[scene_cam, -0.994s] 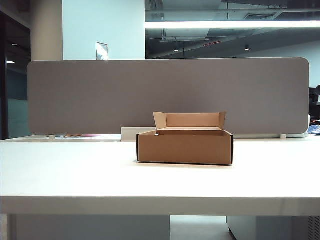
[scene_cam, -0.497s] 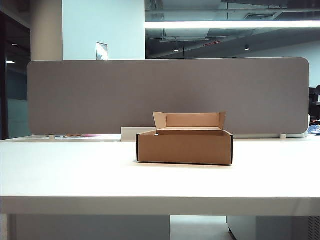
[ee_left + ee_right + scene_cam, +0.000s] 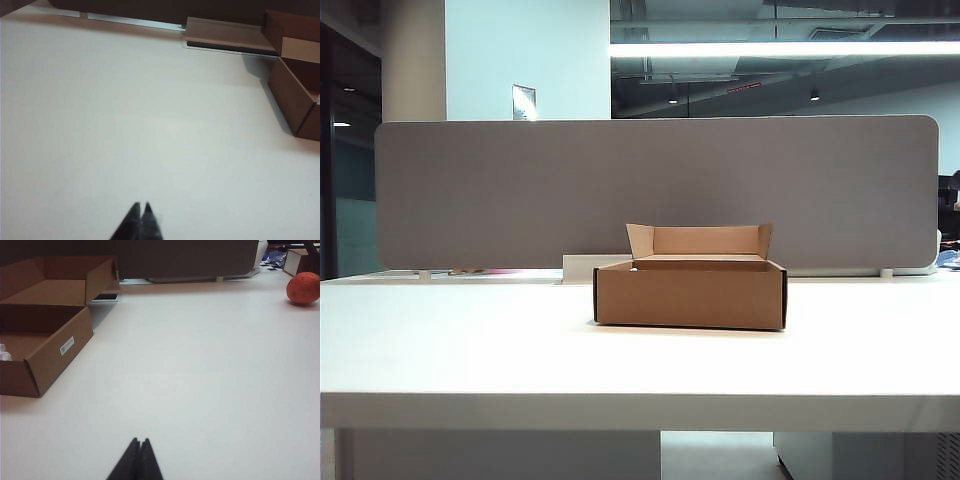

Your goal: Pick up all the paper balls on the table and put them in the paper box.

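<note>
Plainly, from the exterior view we see the paper box (image 3: 690, 293) standing in the middle of the tabletop (image 3: 470, 350), its lid flap up at the back, before the grey partition (image 3: 520, 190). A low white block (image 3: 582, 268) sits just behind its left corner. Neither arm enters this view, and no paper ball lies on the bare white surface.

Next, in the left wrist view, our left claw (image 3: 140, 209) hangs over empty tabletop with its tips pressed together, holding nothing. The box shows only as a corner well apart from it.

Finally, in the right wrist view, our right claw (image 3: 139, 444) is likewise pinched closed and empty, well apart from the box. A sliver of white at the box's inner edge looks like the paper balls (image 3: 4, 354), already inside; how many we cannot tell. An orange fruit (image 3: 303, 288) rests far off.

We judge such wads feather-light, soft and crushable: a gentle pinch across the lumpy middle would do, since they could spring or roll from a loose grip.
</note>
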